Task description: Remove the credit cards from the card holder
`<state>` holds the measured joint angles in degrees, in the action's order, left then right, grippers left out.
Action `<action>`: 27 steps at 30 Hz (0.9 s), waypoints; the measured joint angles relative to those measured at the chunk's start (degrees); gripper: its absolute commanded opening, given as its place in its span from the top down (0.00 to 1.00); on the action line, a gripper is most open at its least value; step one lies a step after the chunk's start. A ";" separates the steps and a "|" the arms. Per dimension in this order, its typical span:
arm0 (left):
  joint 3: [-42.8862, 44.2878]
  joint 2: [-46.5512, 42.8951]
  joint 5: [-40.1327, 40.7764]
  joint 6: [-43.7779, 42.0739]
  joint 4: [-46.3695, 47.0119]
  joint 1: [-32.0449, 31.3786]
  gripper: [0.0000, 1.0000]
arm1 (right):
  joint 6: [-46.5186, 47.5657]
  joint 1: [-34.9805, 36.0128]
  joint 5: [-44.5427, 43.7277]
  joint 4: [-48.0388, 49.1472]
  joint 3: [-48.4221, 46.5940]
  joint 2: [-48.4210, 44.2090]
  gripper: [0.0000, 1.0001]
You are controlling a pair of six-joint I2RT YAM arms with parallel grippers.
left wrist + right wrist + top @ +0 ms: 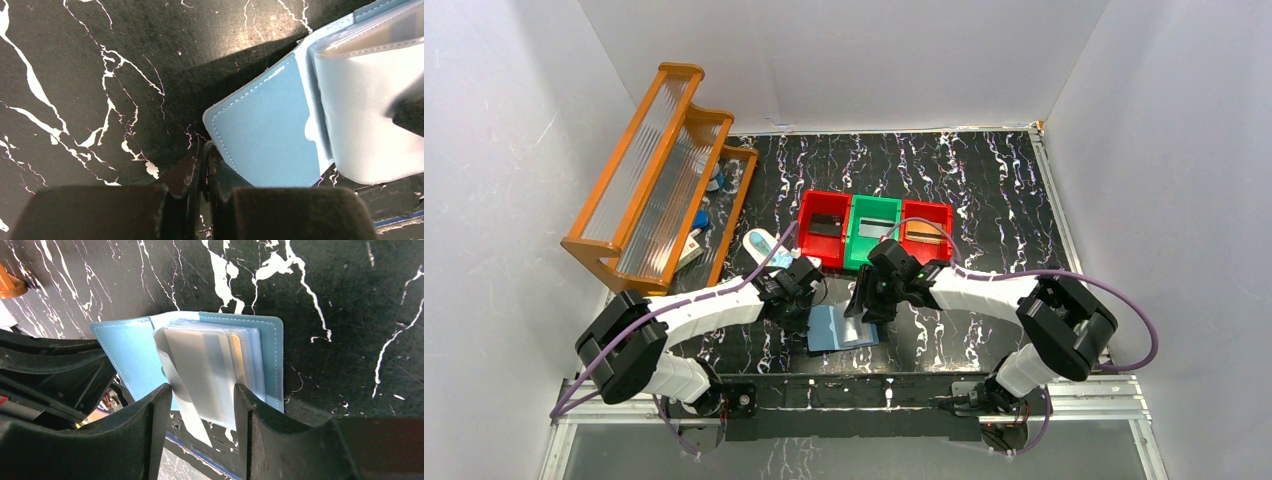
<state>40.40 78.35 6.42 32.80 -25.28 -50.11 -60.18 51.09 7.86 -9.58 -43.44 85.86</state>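
Top view, card holder (839,330): laid open at 6 o'clock on the table (984,200), flanked by both grippers; bins (874,200) are at its 12 o'clock.
Top view, cards: black card (826,226), pale card (876,228) and tan card (922,232) are seen one per bin, judged already removed.
Left wrist, left gripper (204,155): jaws are closed on the blue cover's edge at 6 o'clock, judged to hold it.
Right wrist, right gripper (201,390): jaws are parted about halfway, straddling the clear sleeves (200,360); nothing is gripped. Remaining cards cannot be told.
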 measured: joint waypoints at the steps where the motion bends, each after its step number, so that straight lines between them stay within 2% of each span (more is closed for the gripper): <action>1: 0.00 0.15 0.02 -0.04 0.00 0.00 1.00 | 0.13 0.00 0.15 0.26 0.00 0.09 0.45; 16: 0.26 1.07 -0.22 -0.24 0.02 0.04 1.00 | -0.76 0.04 7.43 10.62 0.28 1.16 0.45; 27: 0.24 1.07 -0.42 0.94 0.02 0.66 1.00 | -4.09 0.11 16.90 24.30 1.90 6.21 0.39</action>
<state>40.64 79.42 6.00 33.74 -25.26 -49.45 -64.27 51.20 24.75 14.72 -41.54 92.07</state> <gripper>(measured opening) 0.033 0.594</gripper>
